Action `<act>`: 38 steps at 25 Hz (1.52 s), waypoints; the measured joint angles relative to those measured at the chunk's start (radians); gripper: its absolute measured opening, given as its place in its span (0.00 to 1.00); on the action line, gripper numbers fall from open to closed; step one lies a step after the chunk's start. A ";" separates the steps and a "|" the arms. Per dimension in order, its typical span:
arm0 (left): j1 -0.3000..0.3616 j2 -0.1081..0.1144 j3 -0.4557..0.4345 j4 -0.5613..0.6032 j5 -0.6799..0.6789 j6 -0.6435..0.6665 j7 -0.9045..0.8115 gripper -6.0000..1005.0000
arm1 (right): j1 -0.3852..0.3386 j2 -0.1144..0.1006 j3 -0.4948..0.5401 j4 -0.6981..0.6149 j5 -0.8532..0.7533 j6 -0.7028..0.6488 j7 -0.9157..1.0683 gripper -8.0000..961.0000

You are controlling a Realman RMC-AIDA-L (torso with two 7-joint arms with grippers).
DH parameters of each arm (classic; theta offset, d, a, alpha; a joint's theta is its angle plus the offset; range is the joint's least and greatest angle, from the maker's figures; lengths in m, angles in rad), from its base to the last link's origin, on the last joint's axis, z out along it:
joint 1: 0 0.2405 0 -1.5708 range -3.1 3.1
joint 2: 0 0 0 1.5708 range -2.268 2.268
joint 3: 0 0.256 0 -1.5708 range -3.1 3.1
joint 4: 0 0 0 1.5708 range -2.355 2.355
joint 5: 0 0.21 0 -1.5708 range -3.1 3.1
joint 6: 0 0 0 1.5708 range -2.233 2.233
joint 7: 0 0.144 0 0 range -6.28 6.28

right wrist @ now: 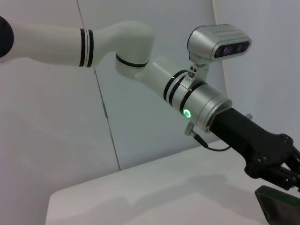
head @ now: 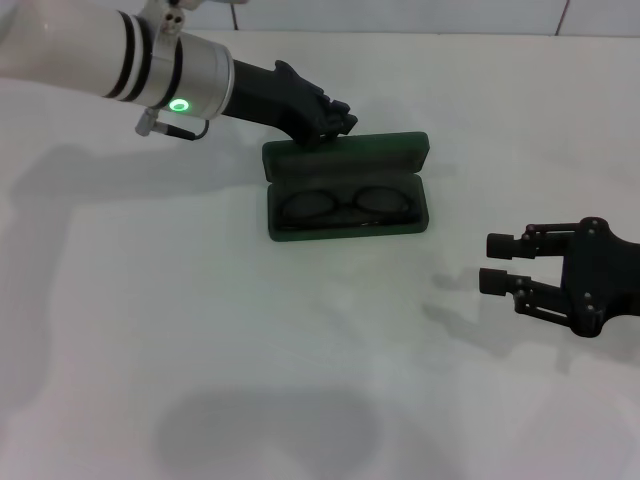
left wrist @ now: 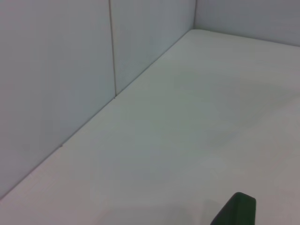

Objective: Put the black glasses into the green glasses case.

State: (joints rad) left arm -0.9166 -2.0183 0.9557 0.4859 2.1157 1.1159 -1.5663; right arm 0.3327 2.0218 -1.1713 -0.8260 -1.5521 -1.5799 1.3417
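The green glasses case point(head: 345, 233) lies open at mid-table, its lid point(head: 350, 156) raised at the far side. The black glasses point(head: 345, 205) lie folded inside the case's tray. My left gripper point(head: 335, 122) is at the middle of the lid's far edge, shut, touching or just above the rim. The right wrist view shows that gripper point(right wrist: 283, 171) just above a corner of the case point(right wrist: 281, 206). The left wrist view shows only a corner of the case point(left wrist: 236, 211). My right gripper point(head: 495, 262) is open and empty, to the right of the case and a little nearer.
The white table point(head: 200, 330) meets a pale panelled wall point(left wrist: 56, 70) at the back. My left arm point(head: 150, 65) reaches in from the far left above the table.
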 joint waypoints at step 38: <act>0.031 -0.033 0.090 -0.017 0.022 0.092 0.011 0.12 | 0.003 -0.001 0.004 0.008 0.000 0.002 -0.003 0.51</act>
State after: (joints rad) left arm -0.8861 -2.0512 1.0460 0.4689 2.1380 1.2082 -1.5549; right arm 0.3359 2.0203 -1.1673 -0.8176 -1.5524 -1.5776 1.3391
